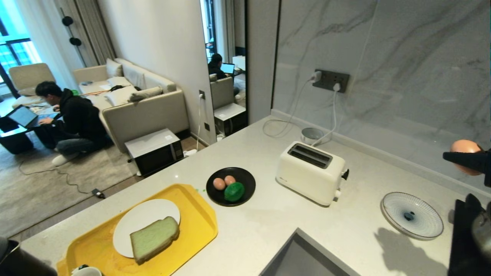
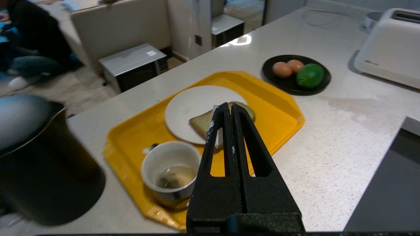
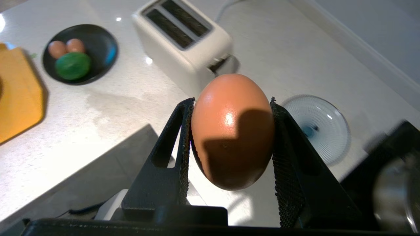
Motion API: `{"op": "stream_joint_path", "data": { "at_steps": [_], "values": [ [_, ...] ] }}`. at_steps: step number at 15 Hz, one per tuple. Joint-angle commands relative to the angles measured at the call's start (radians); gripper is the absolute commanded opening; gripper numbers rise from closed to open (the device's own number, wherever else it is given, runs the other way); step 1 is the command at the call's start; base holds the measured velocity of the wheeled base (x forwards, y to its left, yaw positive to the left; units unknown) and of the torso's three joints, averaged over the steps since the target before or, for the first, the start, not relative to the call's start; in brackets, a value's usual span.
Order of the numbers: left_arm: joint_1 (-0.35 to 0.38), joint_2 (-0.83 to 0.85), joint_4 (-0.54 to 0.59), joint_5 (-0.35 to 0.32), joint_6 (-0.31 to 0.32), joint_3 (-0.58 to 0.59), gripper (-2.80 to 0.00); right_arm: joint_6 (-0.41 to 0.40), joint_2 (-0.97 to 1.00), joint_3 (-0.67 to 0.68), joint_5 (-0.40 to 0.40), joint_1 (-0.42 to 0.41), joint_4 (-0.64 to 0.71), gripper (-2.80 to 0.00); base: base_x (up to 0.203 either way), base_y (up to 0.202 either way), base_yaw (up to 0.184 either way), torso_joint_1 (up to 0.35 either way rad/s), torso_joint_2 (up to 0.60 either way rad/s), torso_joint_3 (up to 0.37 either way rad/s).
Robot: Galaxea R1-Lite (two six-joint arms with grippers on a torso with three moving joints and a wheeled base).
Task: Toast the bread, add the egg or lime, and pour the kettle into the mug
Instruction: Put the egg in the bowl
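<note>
Your right gripper (image 3: 229,131) is clenched on the egg (image 3: 233,131), one finger pressed to each side of the shell, and holds it in the air above the desk (image 1: 268,226), off to the side of the white toaster (image 1: 311,171) and above the ribbed glass plate (image 1: 412,215). The toaster stands between that plate and the black plate (image 1: 230,186) (two more eggs and the lime (image 1: 234,191) lie in it, touching). Beyond the black plate from the toaster lies the yellow tray (image 1: 191,234), carrying the white plate (image 1: 142,222) with the bread (image 1: 154,239) and the mug (image 2: 170,173). Your left gripper (image 2: 228,109) hangs over that tray, fingers pressed together on nothing. The kettle (image 2: 36,157) stands just off the tray's far end from the toaster.
</note>
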Motion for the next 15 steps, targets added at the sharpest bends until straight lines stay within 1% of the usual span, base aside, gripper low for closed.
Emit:
{"op": "stream_joint_path", "data": {
  "at_steps": [1,7,15],
  "values": [
    [0.000,-0.001,0.000,0.000,0.000,0.000,-2.80,0.000,0.003,0.001,0.001,0.000,0.001,-2.80,-0.007,-0.006,0.175,0.005,0.01,0.002],
    [0.000,-0.001,0.000,0.000,0.000,0.000,-2.80,-0.006,0.003,-0.003,0.005,0.012,0.001,-2.80,0.000,-0.007,0.174,0.003,0.00,0.002],
    [0.000,-0.001,0.000,0.000,0.000,0.000,-2.80,-0.040,0.010,0.000,0.004,0.012,0.000,-2.80,-0.001,-0.007,0.173,0.003,0.00,0.001]
  ]
}}
